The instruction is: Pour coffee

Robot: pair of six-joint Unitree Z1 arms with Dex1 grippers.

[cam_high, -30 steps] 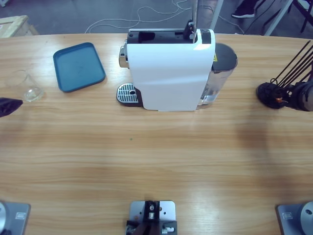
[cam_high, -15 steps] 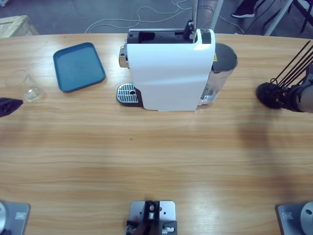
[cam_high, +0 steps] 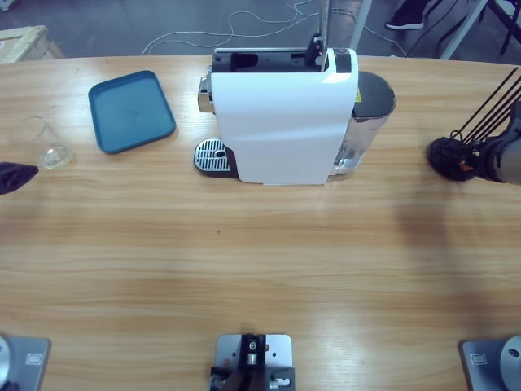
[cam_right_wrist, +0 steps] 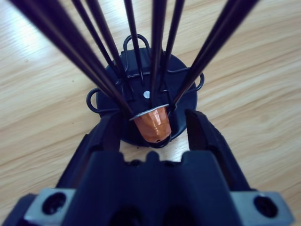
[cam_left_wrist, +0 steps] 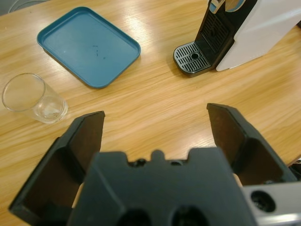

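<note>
No coffee is in view. A small clear glass [cam_left_wrist: 34, 98] [cam_high: 45, 143] stands upright near the table's left end and looks dry. My left gripper [cam_left_wrist: 155, 117] [cam_high: 11, 176] hovers open just short of the glass, holding nothing. The white coffee machine [cam_high: 281, 122] [cam_left_wrist: 254, 23] stands mid-table with its round drip grate [cam_high: 212, 155] [cam_left_wrist: 192, 57] bare. At the right end, my right gripper [cam_right_wrist: 154, 117] [cam_high: 482, 160] is open with a jaw on either side of an orange capsule [cam_right_wrist: 152, 125]. The capsule hangs low in a black wire rack [cam_right_wrist: 141, 70] [cam_high: 449, 156], and small gaps separate it from both jaws.
A blue tray [cam_high: 130, 111] [cam_left_wrist: 88, 45] lies flat between the glass and the machine. The machine's dark water tank [cam_high: 370, 114] sticks out on its right. The rack's long wires [cam_high: 492, 102] fan up and outward over the table's right end.
The right arm's wrist has shifted slightly at the capsule rack. The glass, tray, machine and left gripper have not moved.
</note>
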